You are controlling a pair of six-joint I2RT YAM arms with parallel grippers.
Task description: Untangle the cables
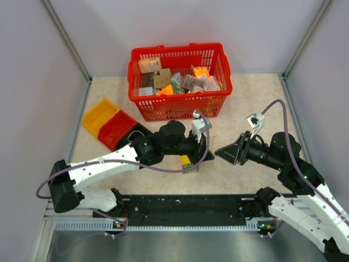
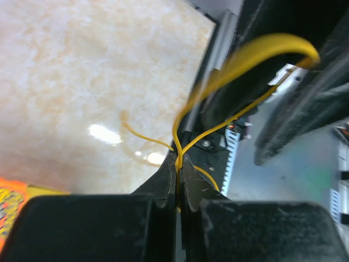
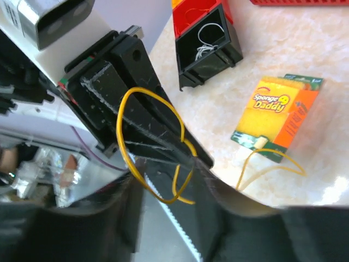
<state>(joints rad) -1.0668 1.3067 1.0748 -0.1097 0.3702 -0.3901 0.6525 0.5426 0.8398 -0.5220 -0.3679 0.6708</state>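
A thin yellow cable [image 2: 256, 52] rises in a loop out of my left gripper [image 2: 179, 164], which is shut on it at the fingertips. In the right wrist view the same cable [image 3: 125, 142] curls around the left gripper's black fingers [image 3: 136, 109] and hangs down between the jaws of my right gripper [image 3: 174, 191], which stand apart and touch none of it. One more strand [image 3: 267, 169] sticks out in the air over the tabletop to a small white end. From above, both grippers [image 1: 204, 148] [image 1: 219, 153] meet tip to tip at mid-table.
A red basket [image 1: 177, 106] full of packets stands at the back. Yellow [image 1: 101, 115], red [image 1: 116, 130] and black bins [image 3: 210, 41] sit at the left, the black one holding a white wire. The sponge box [image 1: 188, 162] lies under the left gripper.
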